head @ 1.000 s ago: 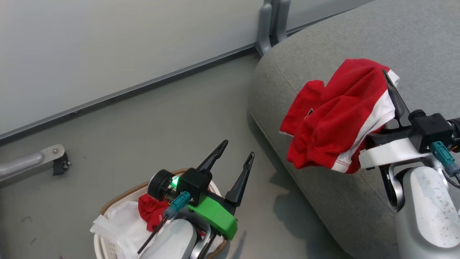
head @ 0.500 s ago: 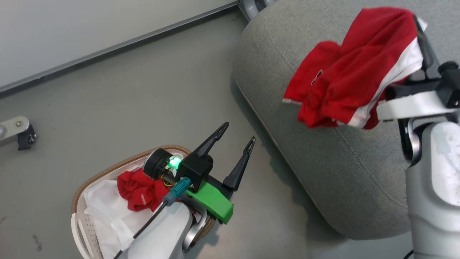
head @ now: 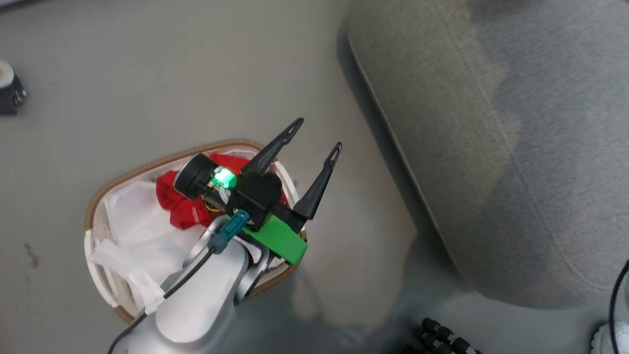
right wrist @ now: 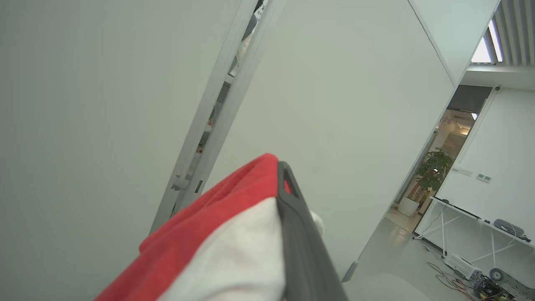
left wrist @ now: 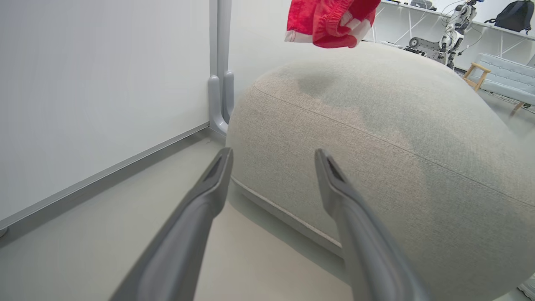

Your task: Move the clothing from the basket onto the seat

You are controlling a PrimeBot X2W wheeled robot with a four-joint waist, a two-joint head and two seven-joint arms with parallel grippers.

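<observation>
One red-and-white garment (left wrist: 330,21) hangs in the air above the seat (left wrist: 376,125), near its far top edge and clear of the fabric. In the right wrist view it drapes over the right gripper (right wrist: 273,175). One dark finger (right wrist: 292,234) presses along the white panel and the other is buried under the cloth. Since the garment hangs free, the fingers are most likely clenched on it. A second garment (head: 182,214) lies bunched in the basket (head: 162,160), on the white liner (head: 128,216) and partly hidden by the left wrist. The left gripper (head: 317,134) hovers over the basket's near-seat rim, fingers spread wide and holding nothing, pointing toward the seat. The basket stands on the floor just beside the seat.

The step in hand looks like the carry: the first garment is up and over the seat but not yet set down. Next, the right arm should lower it until the cloth rests on the cushion, well in from the rounded edge so it cannot slide off, and only then let go. After that, the left gripper has to tip down into the basket and pinch the red cloth alone, leaving the liner.
</observation>
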